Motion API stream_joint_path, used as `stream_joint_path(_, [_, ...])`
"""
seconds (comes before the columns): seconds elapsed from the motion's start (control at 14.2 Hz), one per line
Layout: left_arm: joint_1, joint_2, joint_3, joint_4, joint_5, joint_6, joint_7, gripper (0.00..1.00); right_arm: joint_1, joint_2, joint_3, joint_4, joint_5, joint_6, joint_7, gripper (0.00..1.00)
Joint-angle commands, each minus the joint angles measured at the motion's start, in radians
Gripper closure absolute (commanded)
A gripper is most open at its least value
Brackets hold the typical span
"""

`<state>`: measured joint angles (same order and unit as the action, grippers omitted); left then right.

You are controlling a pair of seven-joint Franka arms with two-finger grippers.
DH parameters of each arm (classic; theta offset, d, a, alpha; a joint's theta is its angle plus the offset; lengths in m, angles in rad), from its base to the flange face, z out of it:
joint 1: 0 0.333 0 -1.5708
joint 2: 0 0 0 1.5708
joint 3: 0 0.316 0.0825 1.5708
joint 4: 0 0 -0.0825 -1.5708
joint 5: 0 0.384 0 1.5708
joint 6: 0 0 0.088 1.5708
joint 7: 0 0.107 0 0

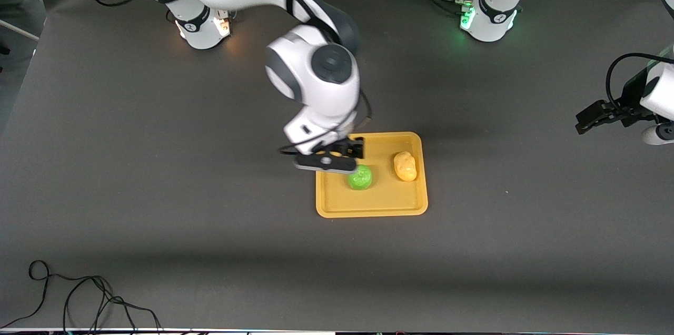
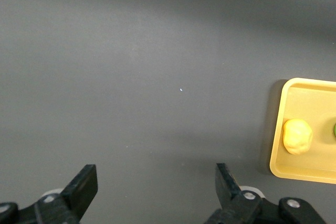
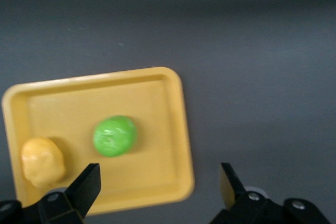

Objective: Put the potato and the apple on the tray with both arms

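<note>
The yellow-orange tray (image 1: pixel 371 212) lies mid-table. On it rest the green apple (image 1: pixel 360 177) and, toward the left arm's end, the lumpy yellow potato (image 1: pixel 405 166). My right gripper (image 1: pixel 352 149) hangs open over the tray beside the apple, holding nothing. In the right wrist view the apple (image 3: pixel 115 135) and potato (image 3: pixel 43 162) sit free on the tray (image 3: pixel 178 129), with my right gripper (image 3: pixel 160 184) above the tray's rim. My left gripper (image 1: pixel 592 116) waits open over bare table at the left arm's end. The left wrist view shows that gripper (image 2: pixel 156 187) empty, the tray (image 2: pixel 278 129) and the potato (image 2: pixel 297 136).
The dark grey table mat (image 1: pixel 158 193) spreads all around the tray. A black cable (image 1: pixel 79 298) lies near the table's front edge at the right arm's end. Both arm bases stand along the edge farthest from the front camera.
</note>
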<state>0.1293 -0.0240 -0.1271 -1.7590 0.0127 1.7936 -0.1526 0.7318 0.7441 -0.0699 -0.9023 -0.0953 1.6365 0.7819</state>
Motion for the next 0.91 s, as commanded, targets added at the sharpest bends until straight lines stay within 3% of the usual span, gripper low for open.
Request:
stream_joint_path(0.0, [-0.014, -0.001, 0.014, 0.013, -0.007, -0.023, 0.012, 0.00, -0.087, -0.153, 0.002, -0.122, -0.004, -0.092, -0.175, 0.00])
stream_joint_path(0.35, [-0.016, -0.001, 0.014, 0.013, -0.007, -0.023, 0.012, 0.00, -0.274, -0.463, 0.002, -0.452, 0.019, -0.084, -0.396, 0.00])
stream_joint_path(0.84, [-0.016, -0.001, 0.014, 0.015, -0.007, -0.023, 0.013, 0.00, -0.567, -0.679, 0.005, -0.662, 0.031, -0.044, -0.712, 0.00])
